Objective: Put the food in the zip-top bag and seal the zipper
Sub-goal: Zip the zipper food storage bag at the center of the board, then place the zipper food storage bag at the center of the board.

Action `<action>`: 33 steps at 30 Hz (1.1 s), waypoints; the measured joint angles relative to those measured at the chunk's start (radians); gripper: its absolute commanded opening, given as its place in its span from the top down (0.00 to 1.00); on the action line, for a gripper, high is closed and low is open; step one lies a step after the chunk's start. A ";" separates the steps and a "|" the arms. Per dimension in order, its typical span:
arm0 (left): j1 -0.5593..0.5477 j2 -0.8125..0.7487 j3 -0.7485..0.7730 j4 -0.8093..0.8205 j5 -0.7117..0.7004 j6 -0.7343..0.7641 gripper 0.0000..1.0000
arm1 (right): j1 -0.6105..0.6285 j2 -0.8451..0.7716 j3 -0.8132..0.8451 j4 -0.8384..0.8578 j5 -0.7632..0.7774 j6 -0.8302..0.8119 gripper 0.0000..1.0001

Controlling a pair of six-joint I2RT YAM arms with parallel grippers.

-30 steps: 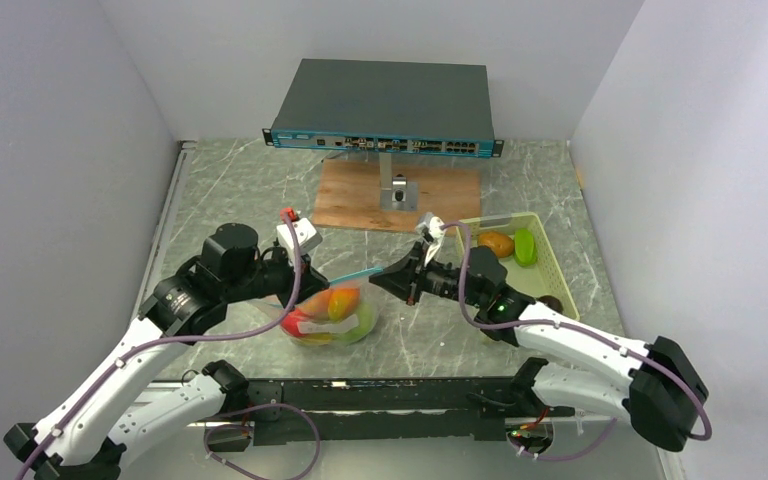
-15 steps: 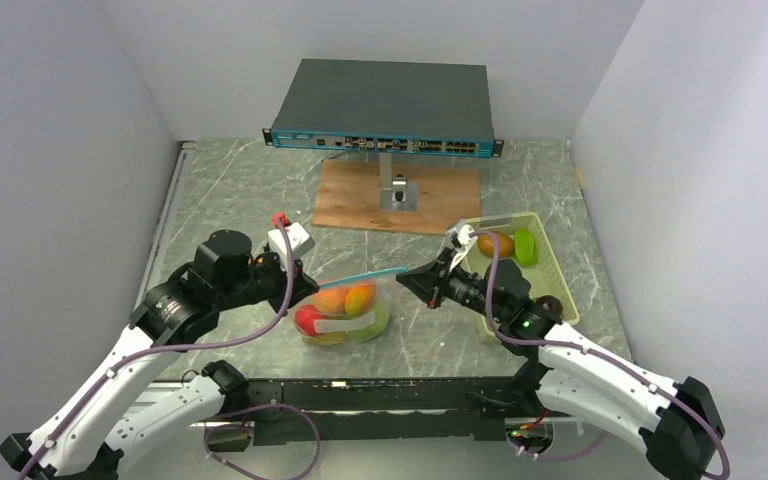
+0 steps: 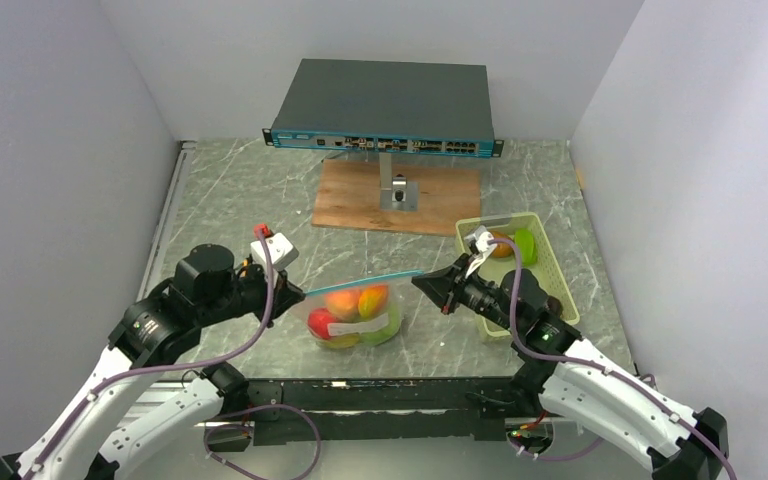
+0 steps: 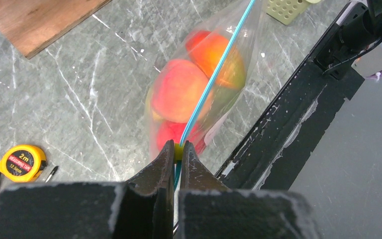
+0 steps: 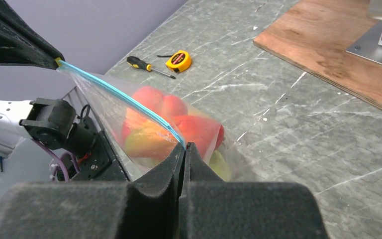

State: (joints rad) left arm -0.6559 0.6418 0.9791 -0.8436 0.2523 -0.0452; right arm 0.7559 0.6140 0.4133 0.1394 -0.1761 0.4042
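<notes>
Top view. The left gripper (image 3: 294,293) and the right gripper (image 3: 423,284) each hold one end of the zipper (image 3: 360,281), which runs as a straight taut line between them. The bag (image 3: 396,322) hangs below it near the table's (image 3: 230,200) near edge, with the food (image 3: 345,303) inside: red, orange and green pieces. An orange piece (image 3: 500,244) and a green piece (image 3: 526,246) lie in the tray (image 3: 558,275), just beside the right arm.

Left wrist view. The left fingers are pressed together on the yellow end tab of the zipper (image 4: 214,79). Whether the strip is sealed along its length cannot be told.

Right wrist view. The right fingers pinch the other end of the strip, closed tight on it.

Judgement, step in hand: sealing.
- One end should stay anchored.
- The other pinch should run along the strip with steady squeeze, in line with it and level.
- Any sideways pull would twist the mouth or slip the tab.

Edges and room.
- The black rail (image 4: 288,99) sits just beside the bag on the near side, so there is little margin there.
- Bare marble lies open toward the wooden board (image 5: 338,55).
- The tape measure (image 5: 179,60) and screwdriver (image 5: 146,65) lie well apart, on the left.
</notes>
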 measured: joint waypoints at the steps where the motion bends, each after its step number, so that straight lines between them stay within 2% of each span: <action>1: 0.000 -0.008 0.001 -0.008 -0.002 0.000 1.00 | 0.000 -0.008 0.000 -0.009 0.002 0.000 1.00; 15: 0.000 -0.075 0.020 -0.104 -0.041 -0.030 1.00 | -0.001 -0.029 0.001 -0.064 -0.001 -0.008 1.00; 17: 0.000 -0.081 0.020 -0.108 -0.041 -0.034 0.89 | -0.001 -0.022 0.002 -0.068 -0.011 -0.013 1.00; 21: 0.000 -0.078 0.021 -0.109 -0.058 -0.057 0.50 | -0.003 0.020 0.019 -0.079 -0.005 -0.019 1.00; 23: 0.000 -0.065 0.032 -0.123 -0.085 -0.065 0.40 | -0.011 0.060 0.037 -0.089 0.019 -0.017 1.00; 27: 0.001 -0.009 0.105 -0.150 -0.157 -0.107 0.10 | -0.016 0.174 0.095 -0.109 0.082 -0.002 1.00; 33: 0.001 0.009 0.248 -0.177 -0.261 -0.189 0.07 | -0.021 0.334 0.181 -0.207 0.264 0.050 1.00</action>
State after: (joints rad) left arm -0.6548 0.6510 1.2270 -1.0206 -0.0082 -0.2340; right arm 0.7353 0.9478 0.5941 -0.0673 0.0875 0.4538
